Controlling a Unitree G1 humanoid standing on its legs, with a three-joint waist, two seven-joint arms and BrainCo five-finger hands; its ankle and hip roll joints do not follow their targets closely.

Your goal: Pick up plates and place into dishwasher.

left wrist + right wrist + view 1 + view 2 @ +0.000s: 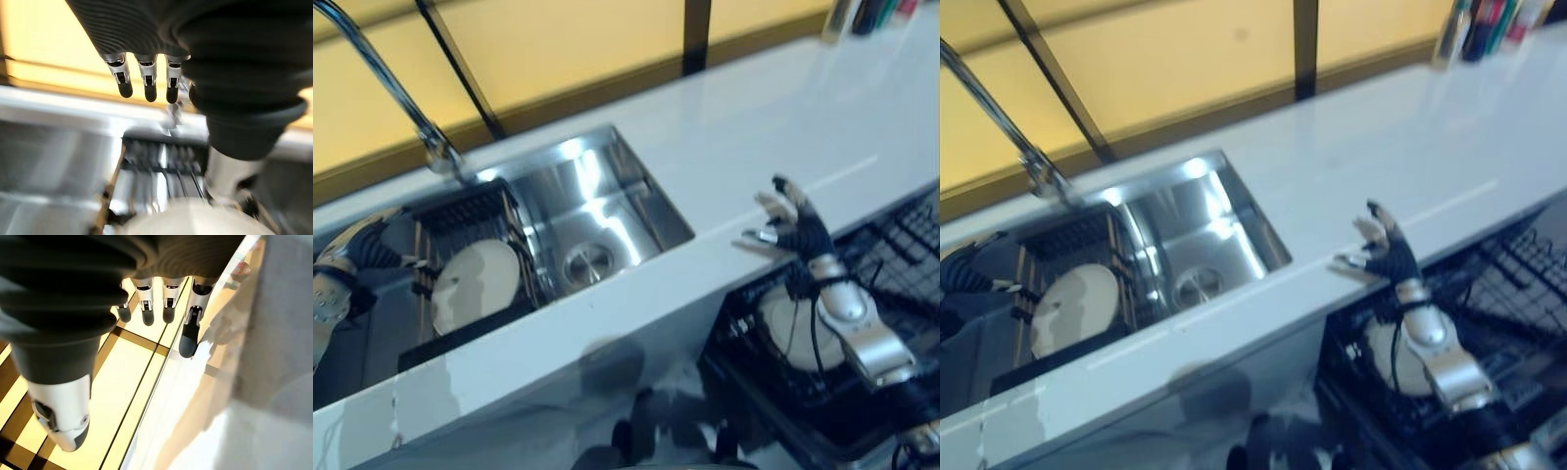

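Cream plate (475,284) stands on edge in dark rack (460,220) at sink's (597,211) left end, so you can grip its rim. Your left hand (337,279) hovers just left, fingers straight, empty. Right hand (793,227) spread open, empty, above counter edge. Second plate (798,328) already sits in dishwasher rack (891,259) at near right.

Right arm partly hides dishwasher plate (781,328).

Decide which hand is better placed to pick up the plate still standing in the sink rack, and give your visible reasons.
Left. The left hand hangs right beside the round white plate in the dark sink rack. The right hand, fingers spread, hovers over the white countertop, far from that plate.
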